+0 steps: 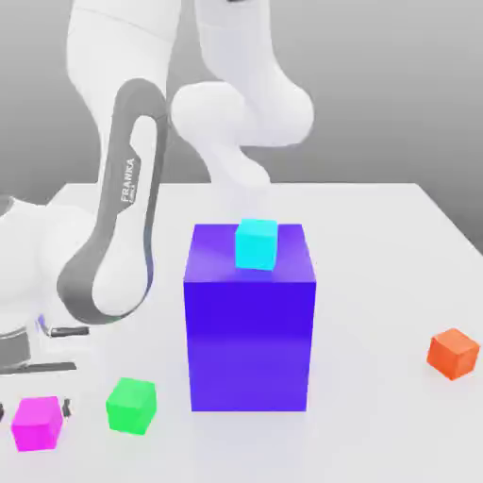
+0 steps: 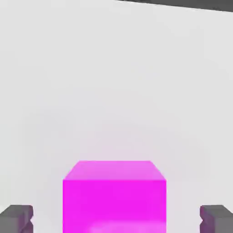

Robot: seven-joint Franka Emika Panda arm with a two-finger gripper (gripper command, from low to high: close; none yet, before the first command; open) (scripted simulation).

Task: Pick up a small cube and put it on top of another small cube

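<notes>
**Pink cube sits between the spread fingers, near the table's front corner**

The room behind is plain grey, and the table [image 1: 377, 236] is white and smooth, with a soft reflection under the things. The pink cube [image 1: 38, 422] lies flat on this surface close to the front edge, at the exterior view's left. In the hand view the same cube [image 2: 113, 195] sits in the middle between two dark fingertips [image 2: 16, 218], one on each side, and a gap of bare table shows between each fingertip and the cube. So the gripper [image 2: 116, 220] is released, not touching the cube.

Just beside the pink cube, toward the exterior view's right, stands a green cube [image 1: 130, 405]. They are near but apart. A big blue block [image 1: 250, 316] stands in the middle of the table, and a cyan cube [image 1: 257, 243] rests on its top. An orange cube [image 1: 453, 354] lies well apart at the exterior view's right, with wide free surface around it.

The white arm [image 1: 123, 217] bends down at the exterior view's left. Its lower part is cut by the picture's edge, and the block hides the table behind it.
</notes>
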